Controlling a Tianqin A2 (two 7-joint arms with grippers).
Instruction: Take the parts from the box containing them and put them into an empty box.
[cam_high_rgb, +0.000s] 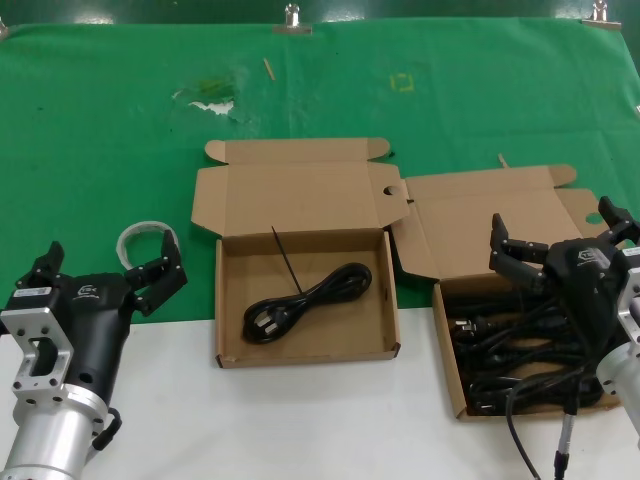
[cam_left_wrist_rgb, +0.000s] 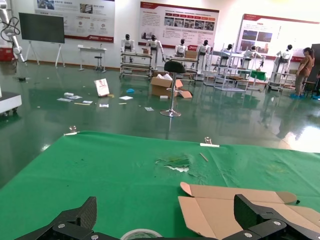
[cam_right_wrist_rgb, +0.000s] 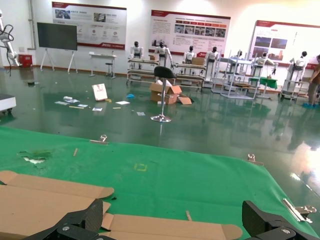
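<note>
While the left gripper waits open at near left, the right gripper hangs open over the askew box of tangled cords; one cord lies in the square box.

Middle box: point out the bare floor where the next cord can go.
Middle box: one cord lies across its centre; bare floor borders the left wall and the front-right corner. The right box is crowded with cords, the right claw above it.

One cord in left box
</note>
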